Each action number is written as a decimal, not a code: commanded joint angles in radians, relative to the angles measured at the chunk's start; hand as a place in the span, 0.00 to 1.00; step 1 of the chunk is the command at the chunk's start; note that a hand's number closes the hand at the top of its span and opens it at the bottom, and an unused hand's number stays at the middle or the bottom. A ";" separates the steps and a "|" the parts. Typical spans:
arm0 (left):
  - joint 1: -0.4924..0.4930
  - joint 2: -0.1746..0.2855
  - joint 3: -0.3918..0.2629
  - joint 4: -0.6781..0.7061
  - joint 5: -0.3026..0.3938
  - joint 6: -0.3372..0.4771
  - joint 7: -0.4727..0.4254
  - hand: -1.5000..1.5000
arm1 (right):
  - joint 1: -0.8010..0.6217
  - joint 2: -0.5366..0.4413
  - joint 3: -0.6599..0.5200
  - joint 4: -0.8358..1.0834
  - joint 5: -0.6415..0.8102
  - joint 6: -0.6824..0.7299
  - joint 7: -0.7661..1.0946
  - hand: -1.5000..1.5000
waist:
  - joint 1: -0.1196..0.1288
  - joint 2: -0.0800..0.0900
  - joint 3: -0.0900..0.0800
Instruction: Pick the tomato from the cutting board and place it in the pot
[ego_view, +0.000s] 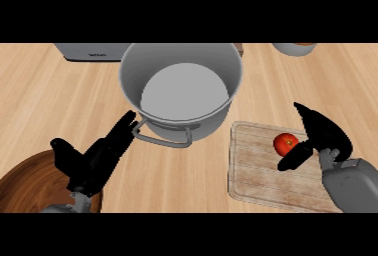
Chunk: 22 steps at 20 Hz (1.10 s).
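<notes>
I am holding my right hand (325, 137) over the right side of the pale rectangular wooden cutting board (258, 175), wide open, with the fingers curved toward the far left. My thumb (294, 158) is angling down and to the left, just below the small round red tomato (285, 144). The tomato is lying on the board near its upper right part, in the gap between my thumb and my fingers. I cannot tell whether the thumb is touching the tomato or only sitting beside it. Nothing is curling round it.

The tall grey metal pot (230, 75) is standing on the light wooden counter (44, 100), just beyond the board's upper left corner. Its mouth is facing up and showing a bare grey bottom. Its thin wire loop handle (164, 140) is sticking out toward me.

My left hand (92, 162) is resting at the lower left, open and relaxed. Its fingers are pointing up and to the right, with the tips just beside the pot's handle, and I cannot tell if they are touching it.

A dark brown round wooden plate (29, 182) is partly showing under my left forearm. A grey box-shaped appliance (85, 52) is sitting at the far left behind the pot. A small round container (295, 48) is peeking in at the far right edge.
</notes>
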<state>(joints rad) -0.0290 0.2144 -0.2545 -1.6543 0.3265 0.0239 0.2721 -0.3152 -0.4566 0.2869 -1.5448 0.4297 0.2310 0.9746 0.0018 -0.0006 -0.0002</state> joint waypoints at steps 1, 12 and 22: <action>0.054 0.016 0.012 -0.091 -0.005 -0.011 0.063 0.50 | 0.067 0.014 -0.020 0.026 0.059 0.002 -0.052 0.00 | 0.001 0.000 0.000; -0.030 -0.054 0.080 -0.032 -0.034 -0.063 0.100 0.50 | 0.056 0.116 -0.094 0.115 0.172 0.050 -0.119 0.00 | 0.000 0.000 0.000; 0.016 -0.085 0.109 -0.031 -0.076 -0.110 0.058 0.50 | -0.024 0.184 -0.158 0.270 0.253 0.066 -0.177 0.00 | 0.002 0.001 0.000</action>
<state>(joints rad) -0.0048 0.1542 -0.1424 -1.6539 0.2728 -0.1019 0.2981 -0.3007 -0.3092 0.1389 -1.3385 0.6498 0.2945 0.8222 0.0026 0.0000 -0.0001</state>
